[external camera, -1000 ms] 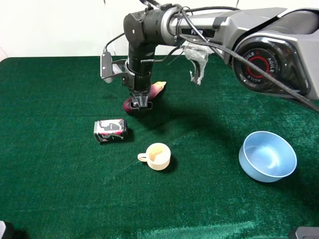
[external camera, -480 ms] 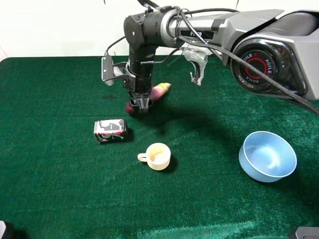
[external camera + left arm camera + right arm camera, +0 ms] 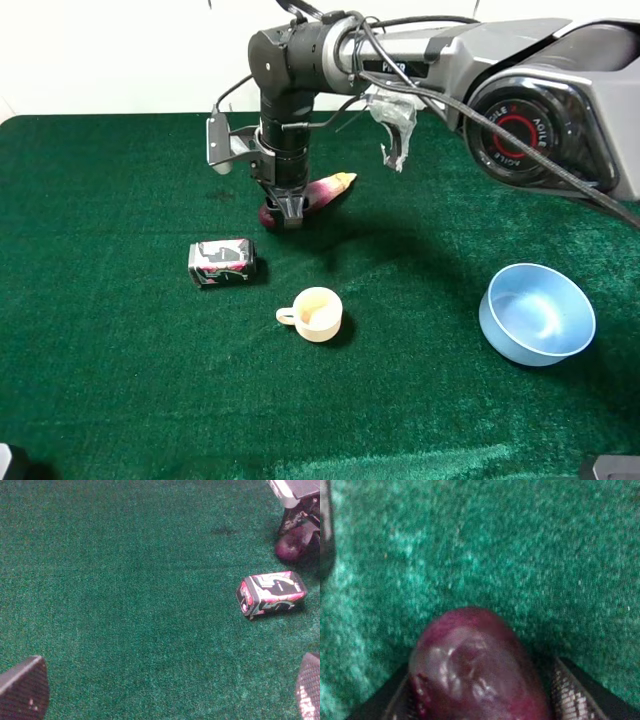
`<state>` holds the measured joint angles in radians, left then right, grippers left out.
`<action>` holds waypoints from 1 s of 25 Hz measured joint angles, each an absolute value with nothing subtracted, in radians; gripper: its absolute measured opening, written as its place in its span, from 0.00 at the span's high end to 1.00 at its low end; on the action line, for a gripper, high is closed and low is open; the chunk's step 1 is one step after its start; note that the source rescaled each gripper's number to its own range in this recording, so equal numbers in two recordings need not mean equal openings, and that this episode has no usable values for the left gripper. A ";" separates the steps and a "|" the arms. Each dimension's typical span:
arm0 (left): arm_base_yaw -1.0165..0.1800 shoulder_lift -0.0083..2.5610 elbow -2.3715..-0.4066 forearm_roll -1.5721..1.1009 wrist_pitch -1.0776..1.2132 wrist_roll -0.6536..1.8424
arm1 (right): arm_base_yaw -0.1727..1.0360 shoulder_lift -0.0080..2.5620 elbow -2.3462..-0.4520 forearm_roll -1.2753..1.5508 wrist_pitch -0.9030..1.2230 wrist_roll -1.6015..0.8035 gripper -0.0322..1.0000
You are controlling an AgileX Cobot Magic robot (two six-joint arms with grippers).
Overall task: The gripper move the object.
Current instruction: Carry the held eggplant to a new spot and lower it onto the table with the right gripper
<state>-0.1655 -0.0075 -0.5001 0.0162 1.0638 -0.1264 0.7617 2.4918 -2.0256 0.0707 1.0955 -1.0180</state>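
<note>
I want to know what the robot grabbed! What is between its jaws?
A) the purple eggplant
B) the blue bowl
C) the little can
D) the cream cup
A: the right arm's jaws are shut on either side of the purple eggplant, which fills the right wrist view, while the can, cup and bowl lie apart on the green cloth.

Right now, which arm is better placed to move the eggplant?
Right: the right gripper holds the eggplant by its rounded end. The left gripper is open, empty, well away from it.
</note>
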 joint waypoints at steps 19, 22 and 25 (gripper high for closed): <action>-0.165 -0.008 -0.500 0.017 1.064 -0.126 | 0.625 2.231 -1.857 0.000 1.190 -0.926 0.94; -0.165 -0.008 -0.500 0.017 1.064 -0.126 | 0.586 2.127 -1.678 0.000 1.114 -0.922 0.94; -0.165 -0.008 -0.500 0.017 1.064 -0.126 | 0.538 2.021 -1.495 0.000 1.029 -0.918 0.94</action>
<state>-0.1655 -0.0075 -0.5001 0.0174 1.0638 -0.1264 0.5379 2.0206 -1.4951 0.0000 1.0288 -0.9178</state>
